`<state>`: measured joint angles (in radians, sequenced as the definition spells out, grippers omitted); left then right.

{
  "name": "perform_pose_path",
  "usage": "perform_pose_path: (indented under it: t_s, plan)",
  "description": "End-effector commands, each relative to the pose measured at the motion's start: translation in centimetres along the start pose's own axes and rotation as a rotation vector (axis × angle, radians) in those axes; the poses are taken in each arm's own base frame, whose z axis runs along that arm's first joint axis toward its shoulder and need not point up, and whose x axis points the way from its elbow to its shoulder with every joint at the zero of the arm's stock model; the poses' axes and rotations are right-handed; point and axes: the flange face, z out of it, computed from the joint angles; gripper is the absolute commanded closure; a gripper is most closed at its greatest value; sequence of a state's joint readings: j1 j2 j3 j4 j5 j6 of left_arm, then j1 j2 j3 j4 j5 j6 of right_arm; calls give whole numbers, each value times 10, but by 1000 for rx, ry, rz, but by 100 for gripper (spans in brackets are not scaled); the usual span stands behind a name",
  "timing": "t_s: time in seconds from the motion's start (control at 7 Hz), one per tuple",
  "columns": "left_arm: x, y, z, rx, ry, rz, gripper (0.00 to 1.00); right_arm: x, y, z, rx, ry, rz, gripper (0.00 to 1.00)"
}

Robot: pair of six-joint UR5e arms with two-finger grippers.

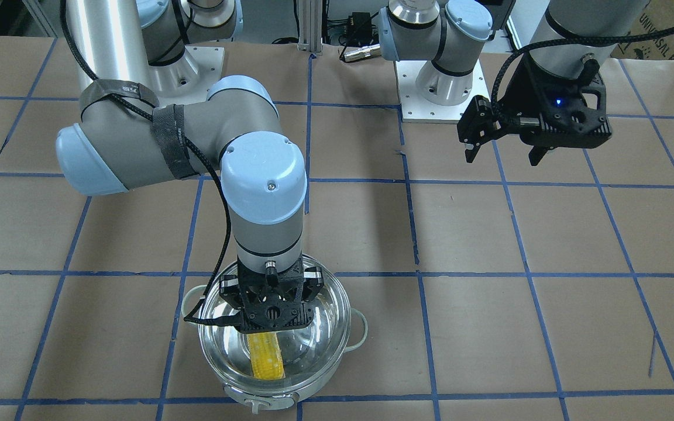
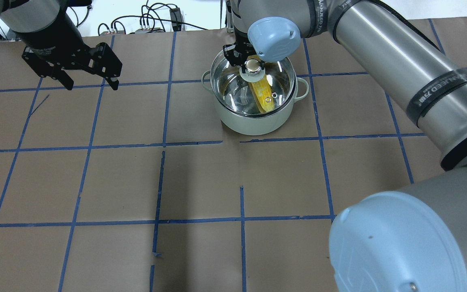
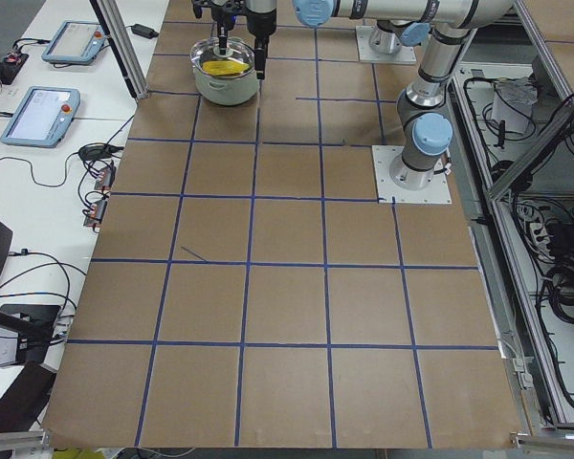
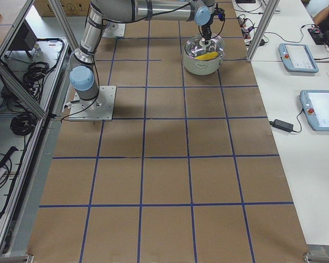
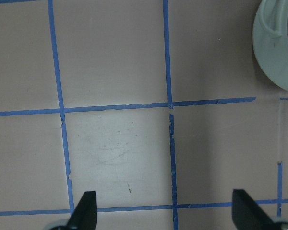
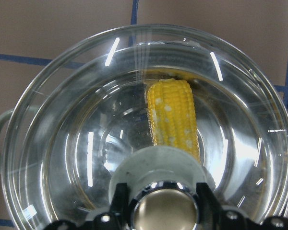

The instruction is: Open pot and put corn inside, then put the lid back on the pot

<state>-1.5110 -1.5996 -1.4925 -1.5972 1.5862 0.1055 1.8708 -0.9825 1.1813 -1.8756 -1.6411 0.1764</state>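
Note:
The steel pot (image 2: 249, 121) stands at the far side of the table, right of centre in the overhead view. The yellow corn (image 2: 264, 95) lies inside it, seen through the glass lid (image 2: 233, 89), which is held just above the pot's rim. My right gripper (image 2: 250, 65) reaches straight down over the pot. In the right wrist view its fingers (image 6: 120, 201) press against both sides of the lid's shiny knob (image 6: 163, 213), above the corn (image 6: 173, 115). My left gripper (image 2: 91, 85) is open and empty, hovering over the table far left of the pot (image 5: 273, 57).
The table is brown paper with a blue tape grid (image 2: 164, 142). The arm bases (image 1: 439, 93) stand at the robot's edge. Tablets (image 4: 299, 57) and cables lie on the white side bench beyond the pot.

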Motion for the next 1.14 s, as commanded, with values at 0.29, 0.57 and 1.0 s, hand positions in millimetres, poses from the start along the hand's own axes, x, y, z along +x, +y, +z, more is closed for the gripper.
perform_pose_path:
  t_s: [0.29, 0.57, 1.0]
  plan:
    - [0, 1, -1, 1, -2, 0, 0, 2, -3, -7, -1, 4, -2, 92]
    - [0, 3, -4, 6, -2, 0, 0, 3, -7, -13, -1, 3, -2, 92]
    - [0, 3, -4, 6, -1, 2, 0, 2, -5, -3, -21, 4, -2, 92]
